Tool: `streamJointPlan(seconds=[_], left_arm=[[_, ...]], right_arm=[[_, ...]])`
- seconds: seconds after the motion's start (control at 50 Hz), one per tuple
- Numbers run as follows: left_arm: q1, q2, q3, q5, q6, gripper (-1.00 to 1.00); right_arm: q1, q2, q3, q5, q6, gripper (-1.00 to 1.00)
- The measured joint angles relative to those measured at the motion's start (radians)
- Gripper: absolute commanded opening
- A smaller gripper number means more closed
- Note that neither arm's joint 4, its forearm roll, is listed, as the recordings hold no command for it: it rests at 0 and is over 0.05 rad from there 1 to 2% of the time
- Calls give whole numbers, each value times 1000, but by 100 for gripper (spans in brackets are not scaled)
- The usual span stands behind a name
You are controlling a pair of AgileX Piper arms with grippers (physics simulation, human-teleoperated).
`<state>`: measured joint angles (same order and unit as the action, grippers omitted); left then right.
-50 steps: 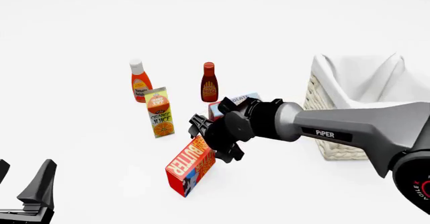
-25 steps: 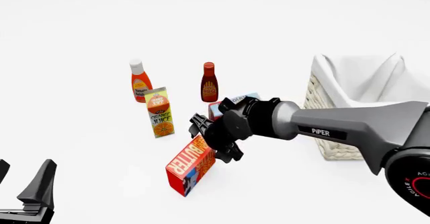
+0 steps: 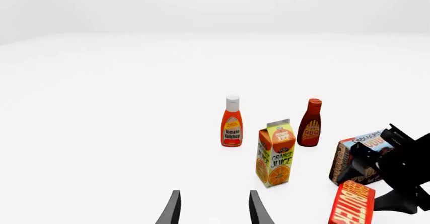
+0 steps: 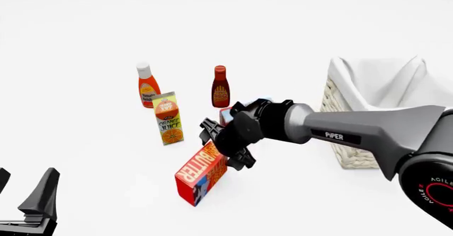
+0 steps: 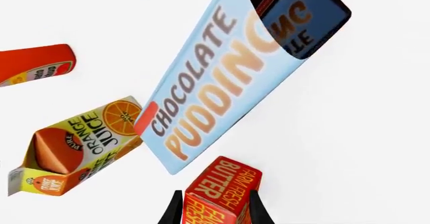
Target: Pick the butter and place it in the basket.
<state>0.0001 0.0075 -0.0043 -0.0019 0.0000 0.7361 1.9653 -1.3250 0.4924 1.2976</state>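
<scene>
Your left gripper (image 4: 25, 196) rests low at the near left corner, its fingers spread and holding nothing. Behind it stand the tomato ketchup bottle (image 4: 148, 85), the orange juice carton (image 4: 168, 118) and the BBQ sauce bottle (image 4: 220, 87). The butter (image 4: 201, 173) lies on the table. Your right gripper (image 4: 225, 147) is at its far end, fingers on both sides of the carton; I cannot tell if they press it. The chocolate pudding box (image 5: 228, 73) lies just behind. The basket (image 4: 354, 108) stands at the right.

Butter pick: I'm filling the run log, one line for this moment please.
right gripper: around butter end, grip unclear | left gripper: open, idle | basket: no butter inside
</scene>
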Motion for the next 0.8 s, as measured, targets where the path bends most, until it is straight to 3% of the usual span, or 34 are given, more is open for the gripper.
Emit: streamJointPlan(seconds=[0.8], left_arm=[[0, 0, 0, 0, 0, 100]], right_arm=[[-62, -83, 95, -13, -92, -100]])
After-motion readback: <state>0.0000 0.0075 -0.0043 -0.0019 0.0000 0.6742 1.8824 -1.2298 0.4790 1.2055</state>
